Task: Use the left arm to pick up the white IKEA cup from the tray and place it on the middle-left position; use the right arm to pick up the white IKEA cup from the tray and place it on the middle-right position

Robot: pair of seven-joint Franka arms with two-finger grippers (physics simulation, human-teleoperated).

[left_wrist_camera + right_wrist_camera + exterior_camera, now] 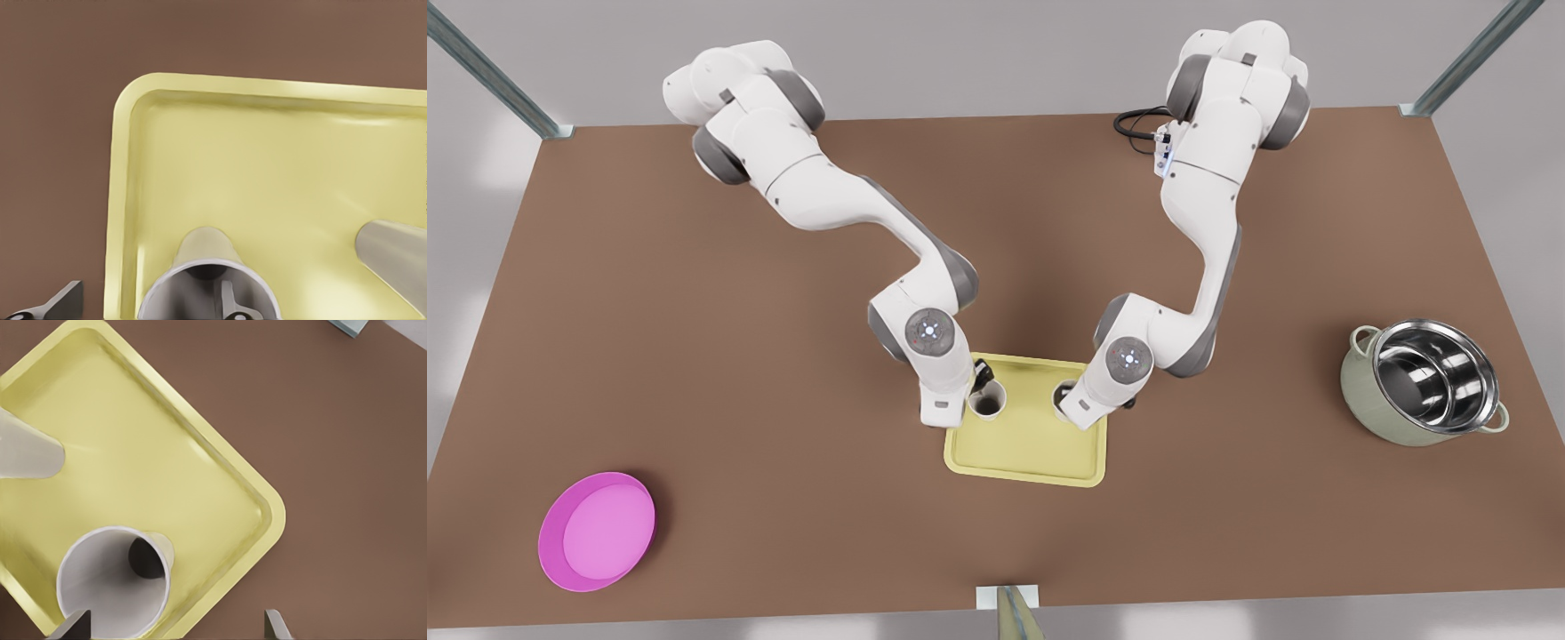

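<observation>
Two white cups stand on the yellow tray point(1028, 449) near the counter's point(694, 356) middle. The left tool point(980, 378) is down at the rim of the left cup point(987, 400), one finger point(230, 303) inside it. The right tool point(1069, 400) is at the right cup point(1064, 394), fingers point(277, 627) spread apart. Neither cup is held.
</observation>
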